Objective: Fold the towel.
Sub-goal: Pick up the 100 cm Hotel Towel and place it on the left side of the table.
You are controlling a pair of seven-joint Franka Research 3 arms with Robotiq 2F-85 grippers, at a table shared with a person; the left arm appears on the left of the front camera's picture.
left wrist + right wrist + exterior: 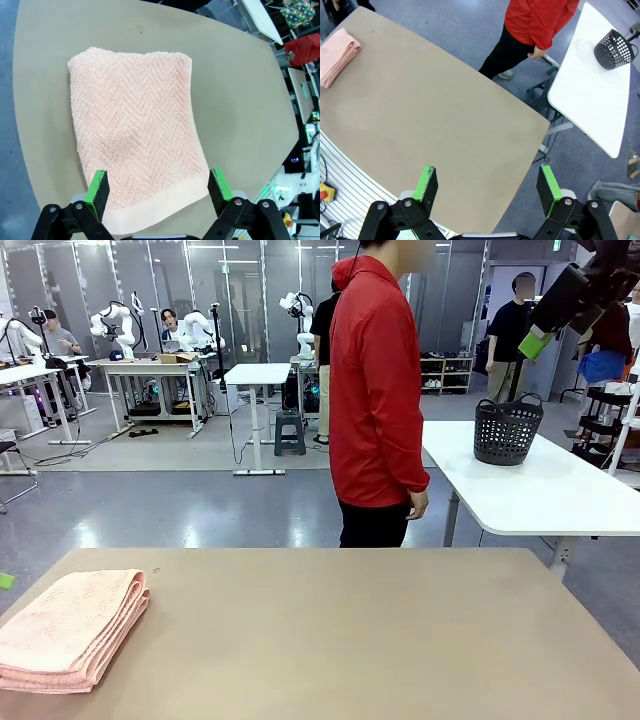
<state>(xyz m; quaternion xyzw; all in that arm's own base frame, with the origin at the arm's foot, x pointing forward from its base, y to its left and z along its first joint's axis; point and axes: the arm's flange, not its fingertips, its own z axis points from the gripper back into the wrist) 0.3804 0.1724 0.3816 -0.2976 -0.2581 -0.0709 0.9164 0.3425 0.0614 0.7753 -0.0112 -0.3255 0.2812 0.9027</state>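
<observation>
Towel [68, 628] folded into a thick stack, lying flat at near-left corner of the desk [360, 640], layered fold edges facing the desk's middle, near end running off the picture's bottom-left in front view

In left wrist view towel [137, 130] seen from above, herringbone face up, plain smooth band along the edge nearest the camera, close to the desk's [240, 100] near edge; small dark speck on desk surface past the far end of the towel

Left gripper [159, 187] hovering above the towel's band end, jaws spread wide, green pads [98, 187] standing over the towel's two side edges, nothing between them, not touching the cloth

Right gripper [487, 187] raised high over the desk [435, 120], jaws wide apart, empty, looking down on bare brown surface near the desk's right edge; towel [337, 49] small at far-left corner of that view, well apart from this gripper

In front view right gripper [575, 300] up at top-right corner of picture, green pad visible, well above everything

Person in red jacket [375, 390] and dark trousers standing at far side of the desk, turned sideways, hand [418, 504] hanging by the hip, touching nothing

White table [545, 485] beyond the desk's far-right corner, black perforated basket [507, 430] standing upright on it; same basket [614, 48] on white table in right wrist view
</observation>
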